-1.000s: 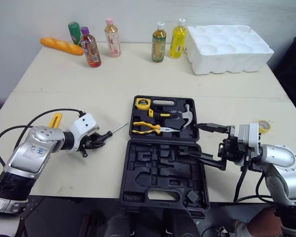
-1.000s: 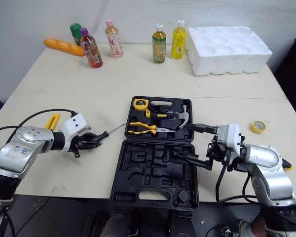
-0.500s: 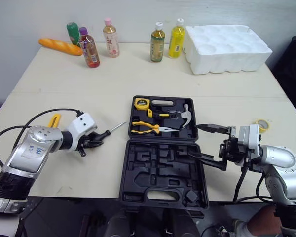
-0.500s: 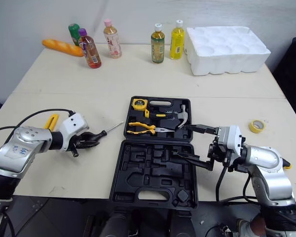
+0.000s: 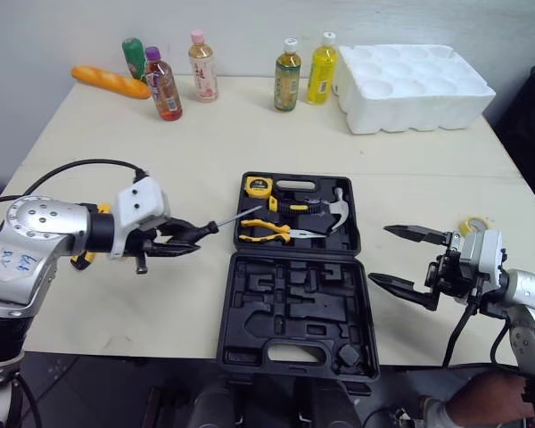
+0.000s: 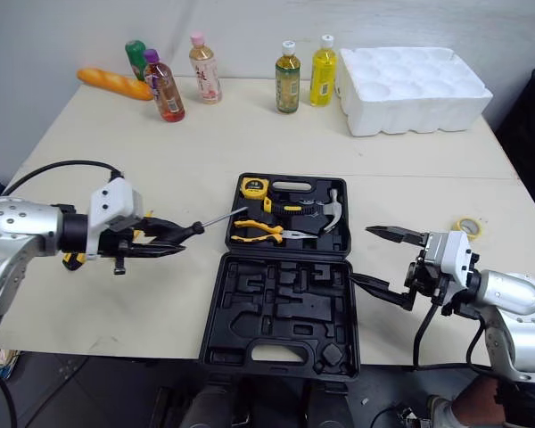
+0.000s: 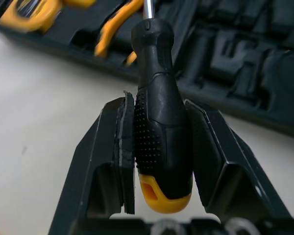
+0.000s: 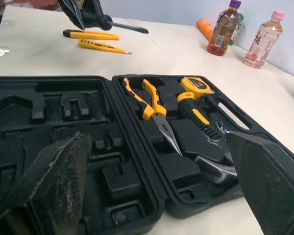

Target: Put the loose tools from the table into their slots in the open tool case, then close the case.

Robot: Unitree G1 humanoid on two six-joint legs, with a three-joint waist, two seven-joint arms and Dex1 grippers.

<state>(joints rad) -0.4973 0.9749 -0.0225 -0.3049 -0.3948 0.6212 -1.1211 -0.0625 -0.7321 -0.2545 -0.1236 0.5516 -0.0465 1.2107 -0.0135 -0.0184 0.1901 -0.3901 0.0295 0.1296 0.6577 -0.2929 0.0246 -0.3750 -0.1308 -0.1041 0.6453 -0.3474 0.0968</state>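
Note:
The black tool case (image 5: 294, 299) lies open at the table's near middle. Its far half holds a tape measure (image 5: 258, 187), yellow-handled pliers (image 5: 266, 231) and a hammer (image 5: 328, 209); the moulded slots of the near half hold no tools. My left gripper (image 5: 185, 239) is shut on the black-handled screwdriver (image 7: 159, 122), held above the table with its shaft (image 5: 236, 217) pointing at the case's far left corner. My right gripper (image 5: 379, 254) is open, just right of the case. Two yellow tools (image 8: 90, 35) lie on the table at the left, beyond the left gripper.
A roll of yellow tape (image 5: 475, 225) lies right of the case. Along the far edge stand several bottles (image 5: 288, 76), a bread loaf (image 5: 111, 82) and a white foam tray (image 5: 415, 76). Bare tabletop (image 5: 205, 143) lies between them and the case.
My left gripper has lifted the screwdriver off the table and carried it right, toward the case. My right gripper has drawn back to the right, off the case's edge.

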